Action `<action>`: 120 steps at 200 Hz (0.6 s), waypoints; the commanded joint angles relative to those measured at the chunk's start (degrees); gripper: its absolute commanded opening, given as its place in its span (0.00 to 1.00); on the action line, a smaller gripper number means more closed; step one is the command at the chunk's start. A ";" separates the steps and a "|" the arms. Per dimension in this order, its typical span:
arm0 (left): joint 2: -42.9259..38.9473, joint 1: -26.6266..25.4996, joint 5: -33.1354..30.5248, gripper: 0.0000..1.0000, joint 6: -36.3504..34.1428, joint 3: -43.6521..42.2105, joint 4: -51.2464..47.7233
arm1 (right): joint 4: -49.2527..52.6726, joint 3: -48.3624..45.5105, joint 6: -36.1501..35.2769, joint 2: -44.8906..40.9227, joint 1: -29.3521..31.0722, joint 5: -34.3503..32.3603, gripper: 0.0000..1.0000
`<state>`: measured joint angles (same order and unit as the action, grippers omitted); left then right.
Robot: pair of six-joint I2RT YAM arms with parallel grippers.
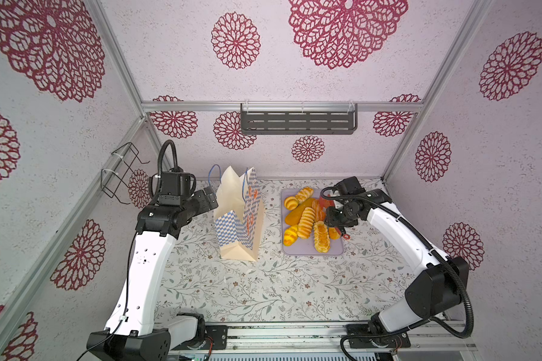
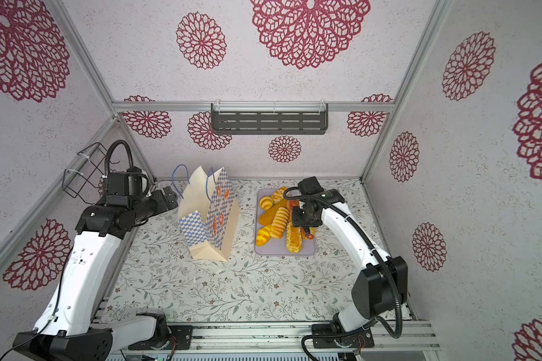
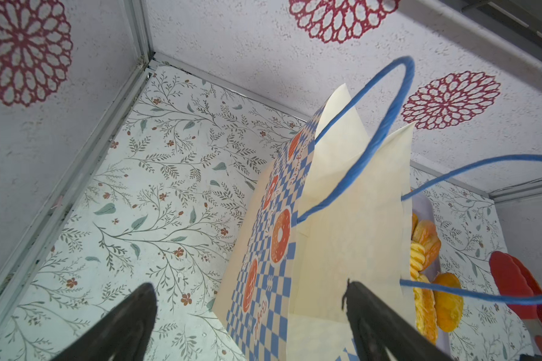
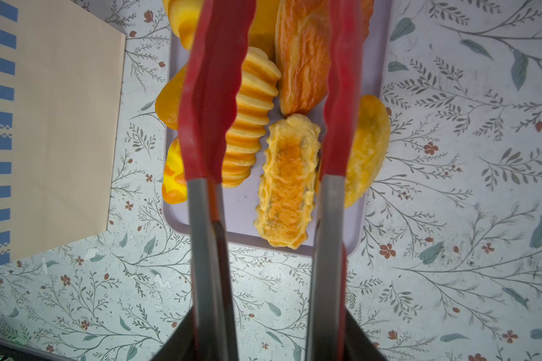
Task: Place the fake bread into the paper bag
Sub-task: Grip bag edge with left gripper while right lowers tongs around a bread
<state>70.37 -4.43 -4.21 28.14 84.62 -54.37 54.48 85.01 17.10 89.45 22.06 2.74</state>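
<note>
Holding red-tipped tongs (image 4: pixel 210 109), right gripper (image 4: pixel 269 331) clasps their 2 metal arms above the fake bread (image 1: pixel 306 222) on the lilac tray (image 1: pixel 301 250); tips spread, seemingly touching nothing. Left gripper (image 3: pixel 249 286) gapes wide, empty, just beside the upright paper bag (image 1: pixel 251 218).

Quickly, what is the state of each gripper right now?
Left gripper: open, holding nothing, beside the cream checkered paper bag.
Right gripper: closed on red-tipped steel tongs; tong tips apart.

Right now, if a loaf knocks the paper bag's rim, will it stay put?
Probably not firmly: the paper bag stands tall on a narrow base, so it may tip. Its thin walls look floppy, and the open left gripper isn't holding it.
</note>
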 commanded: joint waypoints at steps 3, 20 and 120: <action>-1.63 2.22 4.29 0.97 0.86 -1.60 3.50 | 1.85 2.39 -1.62 0.82 -0.03 -0.22 0.53; -1.64 3.42 6.20 0.97 0.82 -2.59 4.46 | 2.12 2.95 -1.57 1.58 -0.04 0.83 0.55; -0.23 3.99 10.01 0.97 1.12 -6.80 9.97 | 3.63 3.60 -0.45 5.10 -0.03 9.00 0.62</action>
<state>69.76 -0.69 5.13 29.21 78.96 -47.13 57.12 87.33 16.43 94.70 22.06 8.40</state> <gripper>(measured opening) 0.974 0.619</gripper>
